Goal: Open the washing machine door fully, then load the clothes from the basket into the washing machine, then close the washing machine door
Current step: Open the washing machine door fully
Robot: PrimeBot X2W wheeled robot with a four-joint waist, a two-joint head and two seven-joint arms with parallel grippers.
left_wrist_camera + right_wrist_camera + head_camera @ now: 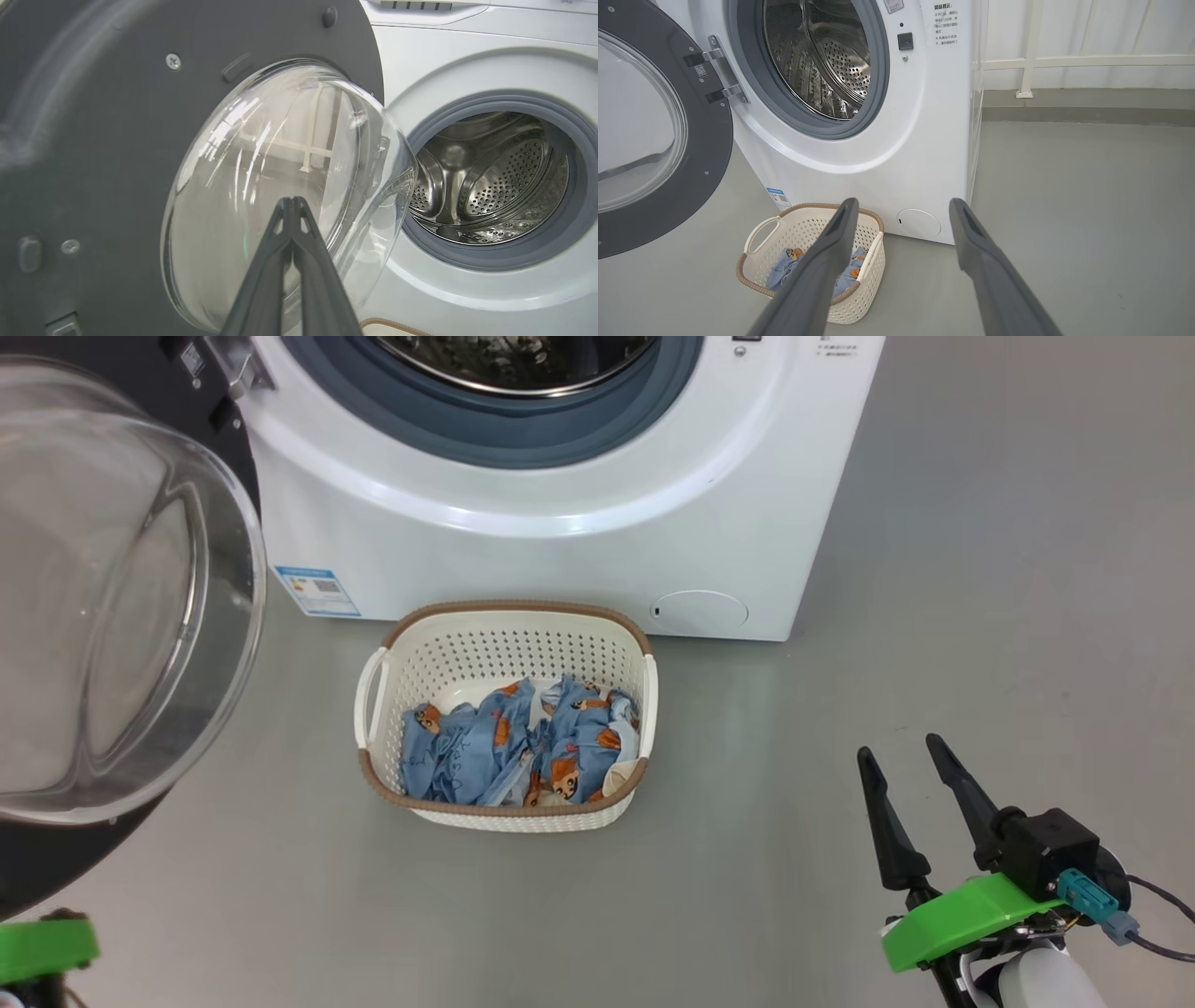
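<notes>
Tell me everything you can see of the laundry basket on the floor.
The basket is small, cream-white perforated plastic, a rounded rectangle with a brown woven-look rim and two white side handles. It stands upright on the grey floor, close in front of the washing machine, holding crumpled light-blue bear-print clothes. Nothing grips it.

The head camera is looking down onto the basket [512, 649]; the left wrist's is crowding the door [117, 163]; both wrist views are sharing the drum [495, 186].
</notes>
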